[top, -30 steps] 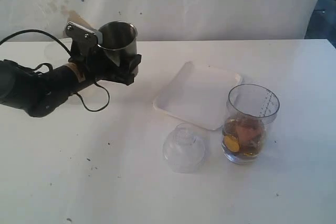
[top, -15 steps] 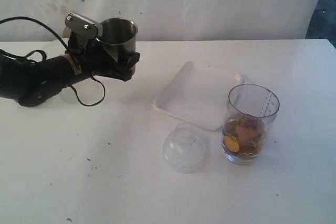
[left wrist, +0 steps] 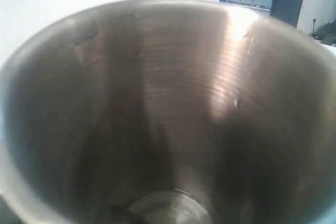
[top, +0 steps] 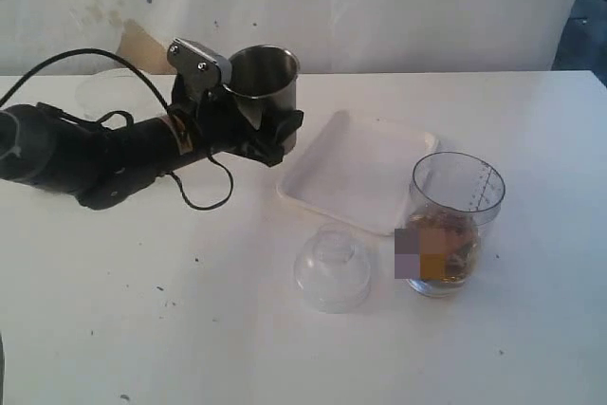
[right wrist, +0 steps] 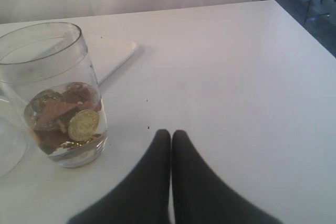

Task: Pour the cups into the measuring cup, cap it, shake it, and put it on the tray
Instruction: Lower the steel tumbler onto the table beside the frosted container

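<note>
White desk (top: 142,320), pale wall (top: 398,7) behind.
- Left hand (top: 258,130): clamped around the steel tumbler (top: 264,78), which looks raised off the desk. Its long axis is upright, mouth up. The tumbler's interior fills the left wrist view; contents not made out.
- Measuring cup (top: 456,206): stands uncapped on the desk at about 4 o'clock from the tumbler in the exterior view, well apart. Gold coin-like pieces and brown bits sit in its base.
- Tray (top: 356,173): lies between the two.
- Dome lid (top: 332,267): at 8 o'clock of the measuring cup, near.
- Right hand (right wrist: 171,136): fingers pressed together, gripping nothing, near the measuring cup.
- Judgement: the pour looks done; the tumbler is next to be set down on the desk at the back left and let go. The right hand is nearer the cup, but the left still holds the tumbler.
</note>
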`<state>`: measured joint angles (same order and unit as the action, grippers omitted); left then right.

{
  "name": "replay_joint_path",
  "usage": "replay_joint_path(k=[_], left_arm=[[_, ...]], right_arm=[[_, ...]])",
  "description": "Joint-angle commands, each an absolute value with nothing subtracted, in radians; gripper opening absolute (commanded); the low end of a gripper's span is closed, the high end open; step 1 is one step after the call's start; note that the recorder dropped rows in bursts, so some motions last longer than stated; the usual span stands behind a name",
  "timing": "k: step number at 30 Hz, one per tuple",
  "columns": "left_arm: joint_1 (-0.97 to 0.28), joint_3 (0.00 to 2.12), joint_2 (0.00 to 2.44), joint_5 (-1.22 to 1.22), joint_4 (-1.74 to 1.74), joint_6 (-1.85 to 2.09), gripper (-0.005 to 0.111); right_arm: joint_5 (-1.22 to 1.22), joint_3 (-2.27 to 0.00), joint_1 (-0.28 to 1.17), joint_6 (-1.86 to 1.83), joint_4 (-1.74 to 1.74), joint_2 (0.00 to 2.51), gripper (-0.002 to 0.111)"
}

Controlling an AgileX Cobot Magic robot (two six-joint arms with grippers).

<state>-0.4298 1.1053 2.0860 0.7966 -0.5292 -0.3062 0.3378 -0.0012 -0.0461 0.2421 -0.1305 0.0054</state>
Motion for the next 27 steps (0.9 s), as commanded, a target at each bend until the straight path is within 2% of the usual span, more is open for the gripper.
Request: replay_joint_path(k=[1,6,19,27], left_arm=[[-0.433,1.186,2.133,0.803,-0.508,-0.361,0.0],[-0.433,1.235,2.16,0.679,-0.447,-0.346,0.0],[-0.429,1.251,2.227,0.705,-0.395,-0.176,0.0],[-0.381,1.251,2.227,0.678,-0.33,-0.245,0.0]], right_arm=[[0.336,0.0,-0.041,0.243,-0.13,0.0,0.0],[0.336,0.0,-0.041,0.243,-0.13,0.0,0.0],[0.336,0.0,-0.041,0.243,-0.13,0.0,0.0],[0.336,0.0,-0.041,0.243,-0.13,0.0,0.0]])
